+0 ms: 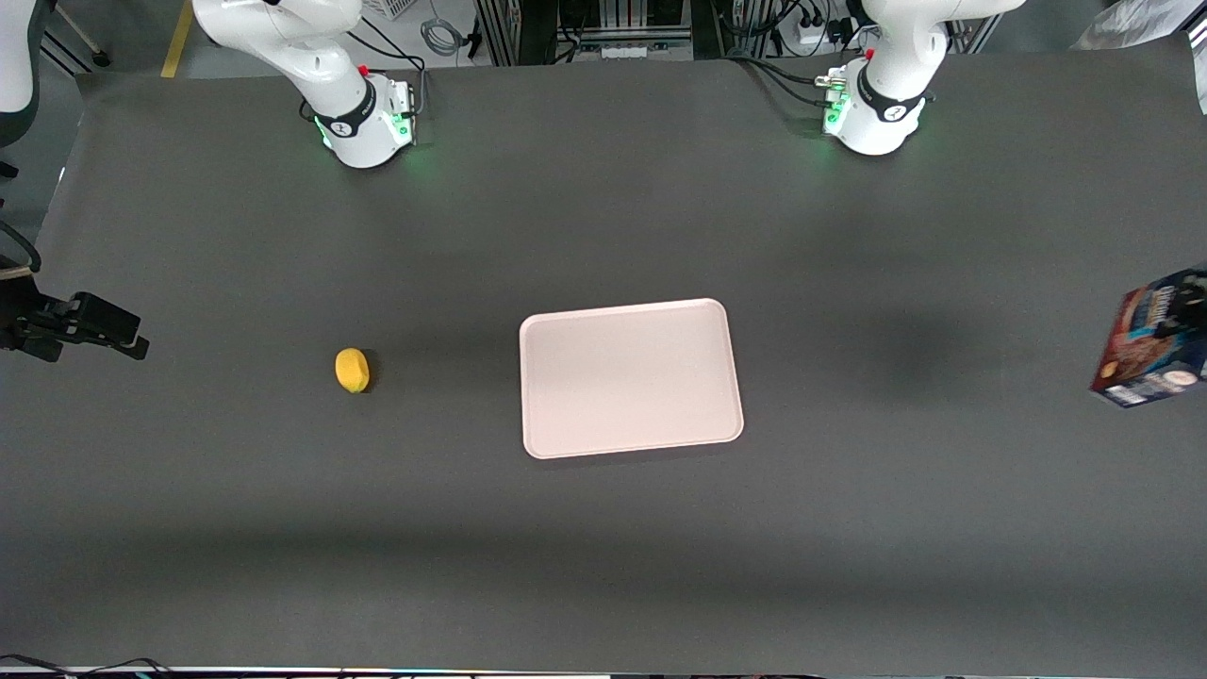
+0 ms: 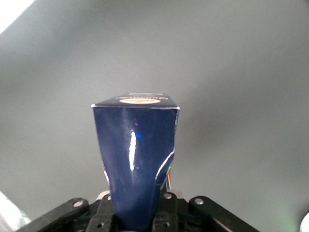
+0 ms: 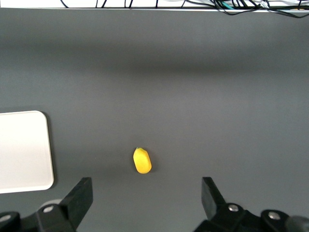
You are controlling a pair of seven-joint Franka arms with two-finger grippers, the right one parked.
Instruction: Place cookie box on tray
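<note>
The dark navy cookie box [image 1: 1146, 344] hangs tilted above the table at the working arm's end, far sideways from the tray. My left gripper [image 1: 1186, 306] is shut on it, dark against the box's upper part at the view's edge. In the left wrist view the box [image 2: 136, 154] stands out from between the gripper's [image 2: 136, 220] fingers, with only bare grey table under it. The pale-pink tray [image 1: 630, 377] lies flat at the middle of the table with nothing on it. One end of it shows in the right wrist view [image 3: 24, 150].
A small yellow rounded lump [image 1: 352, 370] lies on the table toward the parked arm's end, beside the tray; it also shows in the right wrist view [image 3: 142, 161]. The dark grey mat [image 1: 849, 528] covers the whole table.
</note>
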